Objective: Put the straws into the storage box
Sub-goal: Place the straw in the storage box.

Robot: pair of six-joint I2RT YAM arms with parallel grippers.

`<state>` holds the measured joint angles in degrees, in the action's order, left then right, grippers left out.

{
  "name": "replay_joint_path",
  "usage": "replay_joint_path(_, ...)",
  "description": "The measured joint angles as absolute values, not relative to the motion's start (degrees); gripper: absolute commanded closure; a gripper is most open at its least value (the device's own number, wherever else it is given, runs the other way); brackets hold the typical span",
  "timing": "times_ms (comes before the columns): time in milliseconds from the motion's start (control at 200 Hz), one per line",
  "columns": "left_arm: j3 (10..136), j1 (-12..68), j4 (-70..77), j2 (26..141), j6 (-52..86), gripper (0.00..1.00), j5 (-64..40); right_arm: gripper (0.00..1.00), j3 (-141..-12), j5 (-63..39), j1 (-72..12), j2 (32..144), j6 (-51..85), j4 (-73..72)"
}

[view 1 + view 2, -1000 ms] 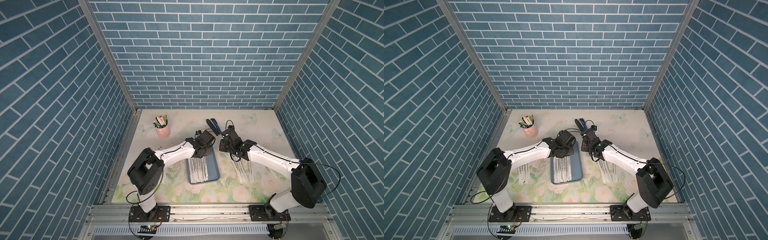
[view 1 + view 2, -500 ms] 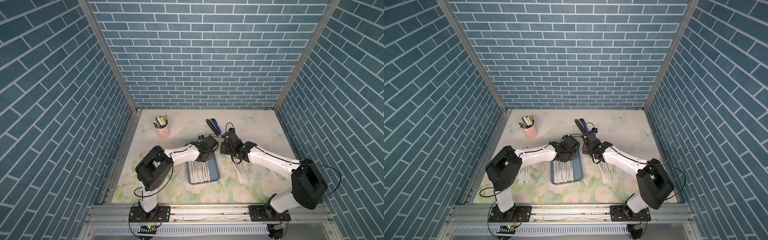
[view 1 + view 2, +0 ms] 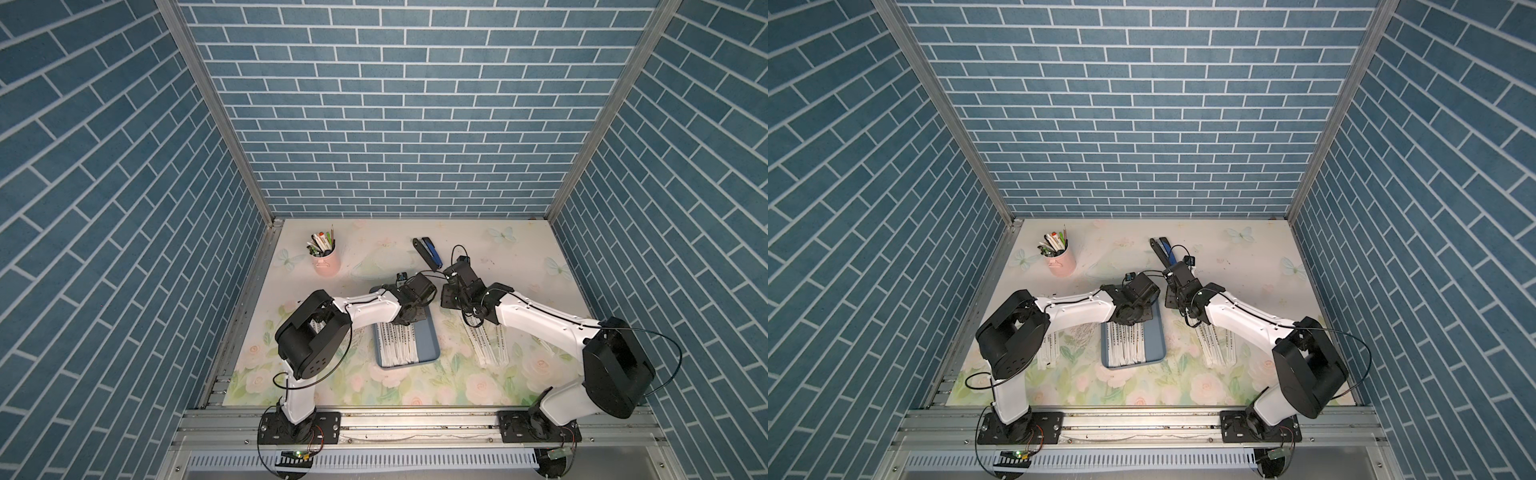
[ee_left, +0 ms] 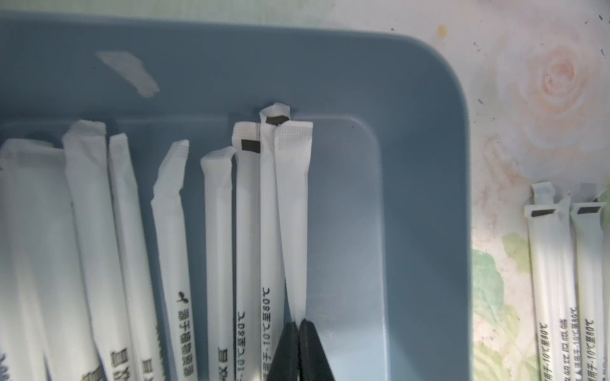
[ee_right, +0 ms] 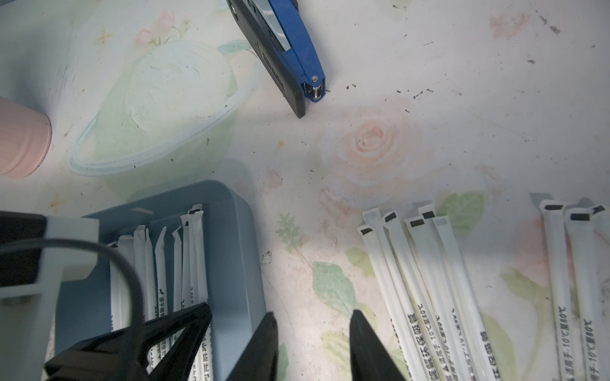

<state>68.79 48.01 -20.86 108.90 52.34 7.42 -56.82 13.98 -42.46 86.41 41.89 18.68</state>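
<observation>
The left claw [image 4: 299, 325] is down inside the box [image 4: 425, 165], its tips pinched almost together on the flat paper wrapper of one straw [image 4: 292, 198]. In the left wrist view that straw lies lengthwise at the right edge of the row in the box, with its end close to the end wall. It is held low and parallel to its neighbours, which looks meant to let it settle flat rather than land across the rest.

In both top views the box sits mid-table [image 3: 374, 390], with straws [image 3: 399, 345] filling its left part and bare floor at the right for more.

The right claw [image 5: 313, 343] hangs partly open and empty above the table, between the box and the loose pile [image 5: 429, 280] at the right of the frame. It is probably waiting there so the two arms don't clash over the box.

More loose straws [image 3: 1046, 349] lie left of the box, partly under the left arm, so plenty remain to move.

The left claw's next job looks like letting go and lifting straight up. Otherwise the wrapper may drag the straw out of line.

The stapler [image 5: 290, 56] and pink cup [image 3: 326, 259] stand well back, out of the way.
</observation>
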Motion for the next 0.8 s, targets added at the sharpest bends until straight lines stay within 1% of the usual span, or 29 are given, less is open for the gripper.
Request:
replay_joint_path(305, 68.1, 47.7, -19.1, 108.4, 50.8, 0.77, 7.0, 0.63, -56.0, 12.4, -40.7, 85.0, 39.7, 19.6)
replay_joint_path(425, 67.4, 47.6, -19.2, 105.5, 49.2, 0.68, 7.3, 0.65, -53.8, 11.4, -38.2, 81.2, 37.9, 22.3)
replay_joint_path(500, 66.9, 47.5, -19.5, 101.2, 47.6, 0.62, 8.6, 0.66, -52.3, 10.6, -36.4, 78.3, 36.7, 24.3)
replay_joint_path(530, 66.8, 47.4, -19.7, 99.1, 46.7, 0.61, 9.5, 0.66, -51.5, 10.2, -35.7, 77.1, 36.0, 25.4)
replay_joint_path(640, 65.7, 46.4, -19.3, 90.0, 43.2, 0.47, 14.5, 0.70, -48.9, 8.4, -33.5, 74.1, 33.9, 28.9)
replay_joint_path(725, 62.4, 44.2, -17.9, 82.3, 40.5, 0.41, 18.1, 0.71, -47.5, 7.1, -32.7, 74.1, 32.2, 31.0)
replay_joint_path(800, 57.8, 40.9, -15.9, 76.1, 38.8, 0.37, 19.9, 0.71, -46.7, 5.8, -32.7, 74.5, 31.0, 32.7)
